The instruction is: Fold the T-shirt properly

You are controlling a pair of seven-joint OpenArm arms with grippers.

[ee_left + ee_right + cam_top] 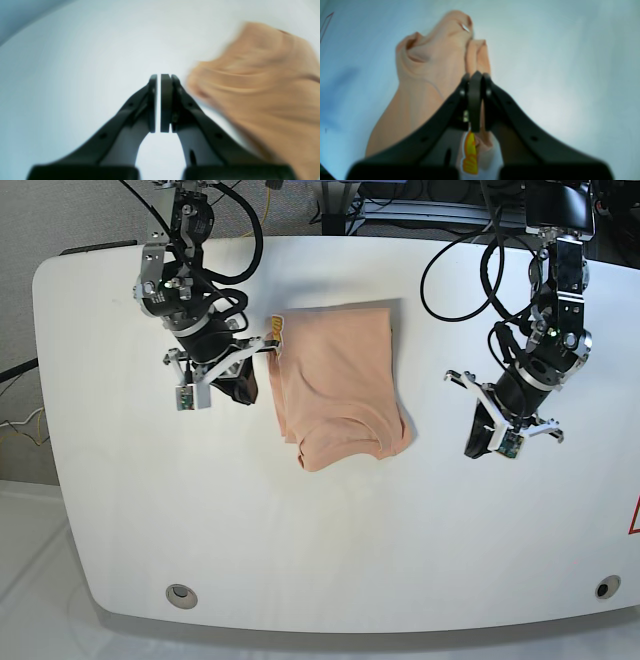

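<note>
The peach T-shirt (340, 385) lies folded into a narrow stack on the white table (320, 550), its folded end toward the front. In the base view my right gripper (265, 350) sits at the shirt's back left corner, by the yellow label (275, 331). The right wrist view shows that gripper (475, 75) shut and empty above the T-shirt (430, 65), with the label (470, 152) lying beyond the fingers. My left gripper (474, 448) hovers to the right of the shirt, apart from it. It (158, 76) is shut and empty, with the T-shirt (270, 82) blurred to its right.
Black cables (470, 260) loop over the table's back edge behind both arms. Two round holes (180, 593) (600, 587) sit near the front corners. A red mark (635, 515) shows at the right edge.
</note>
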